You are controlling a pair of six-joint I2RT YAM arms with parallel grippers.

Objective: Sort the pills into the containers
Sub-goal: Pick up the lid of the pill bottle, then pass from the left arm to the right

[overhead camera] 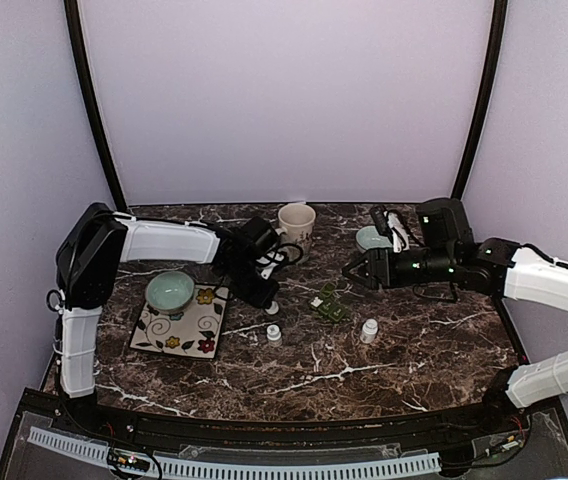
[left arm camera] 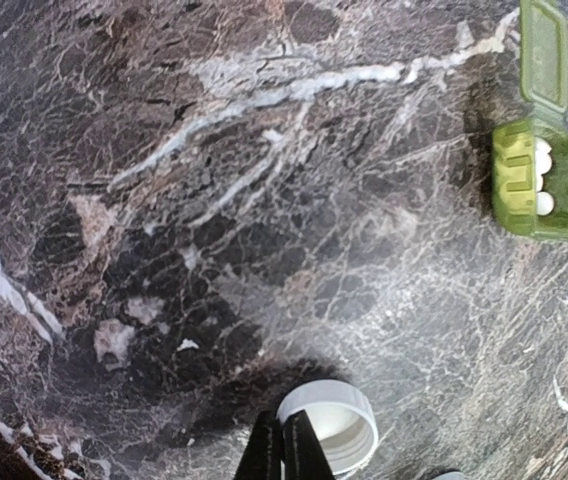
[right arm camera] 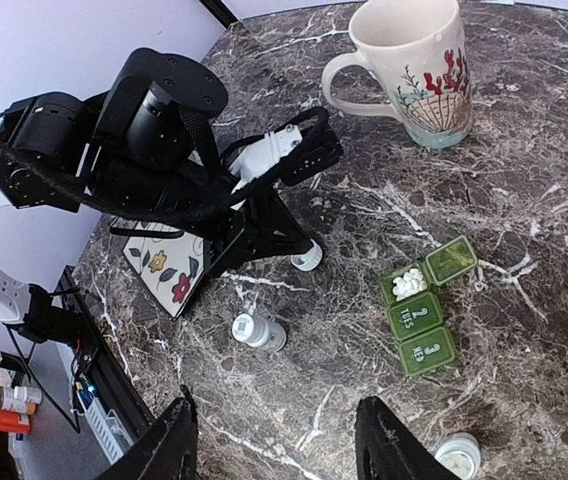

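The containers [right arm camera: 419, 320] are a green strip of three boxes at mid-table [overhead camera: 331, 306]. One end box stands open with white pills [right arm camera: 405, 283] inside, and the boxes marked 2 and 3 are closed. In the left wrist view the open box [left arm camera: 509, 175] with its pills [left arm camera: 543, 178] lies at the right edge. My left gripper [left arm camera: 284, 420] is shut on the rim of a white cap [left arm camera: 339, 425] that lies open side up on the table [overhead camera: 272, 308]. My right gripper [right arm camera: 279, 440] hangs open above the table, right of the containers [overhead camera: 349, 270], holding nothing.
A white bottle [overhead camera: 274, 333] stands near the cap. A second, open bottle with pills [right arm camera: 457, 455] is right of the strip. A flowered mug [overhead camera: 296, 225] stands at the back. A teal bowl [overhead camera: 169, 290] rests on a floral plate [overhead camera: 199, 330], and another bowl [overhead camera: 372, 238] sits behind the right arm.
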